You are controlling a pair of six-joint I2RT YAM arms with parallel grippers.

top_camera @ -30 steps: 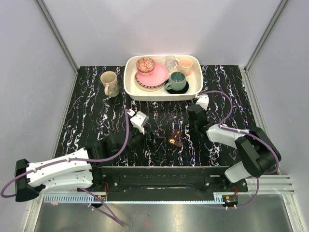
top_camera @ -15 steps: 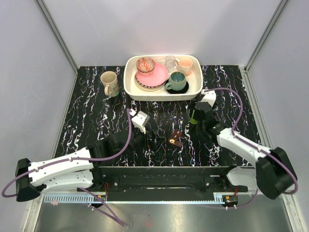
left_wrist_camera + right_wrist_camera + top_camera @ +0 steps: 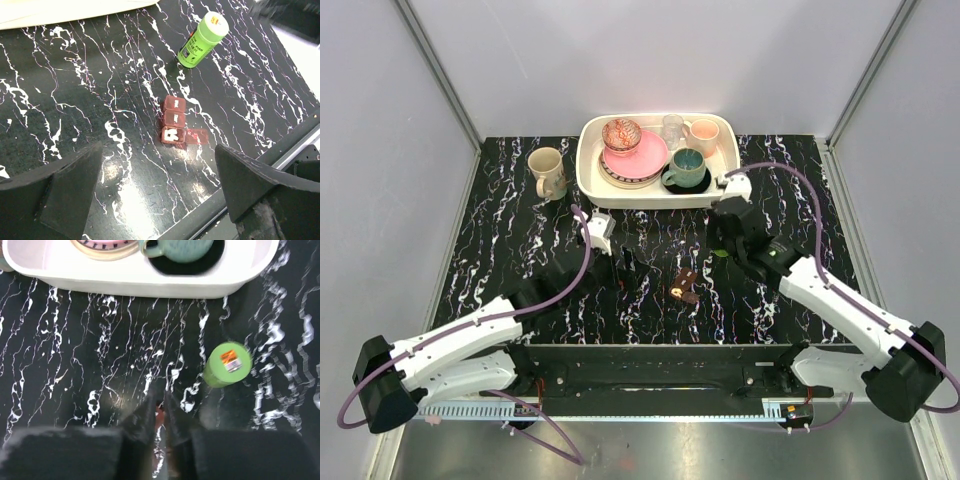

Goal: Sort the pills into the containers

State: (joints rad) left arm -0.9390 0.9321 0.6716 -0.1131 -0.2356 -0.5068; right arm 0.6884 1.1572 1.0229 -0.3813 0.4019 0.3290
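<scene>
The containers [image 3: 683, 285] are a small red-brown pill case lying mid-table. In the left wrist view the containers [image 3: 174, 117] show three compartments. The nearest one is open, with white pills [image 3: 172, 134] inside and its lid folded out to the right. A green pill bottle [image 3: 202, 40] stands free behind the case. My left gripper [image 3: 628, 272] hovers left of the case. In its own view the left gripper [image 3: 157, 160] is open wide and empty. My right gripper [image 3: 718, 240] hangs beside the green bottle [image 3: 227, 365]. The right gripper [image 3: 161, 407] is shut to a thin slit, with something reddish showing through.
A white tray [image 3: 590, 175] of crockery sits at the back, and its rim [image 3: 150, 285] lies just beyond my right fingers. A beige mug [image 3: 547, 172] stands left of the tray. A black rail [image 3: 660, 360] runs along the near edge.
My right gripper let go of the green bottle, which now stands free, and its jaws closed again. The right arm stretched out towards the tray. My left gripper moved slightly back.
</scene>
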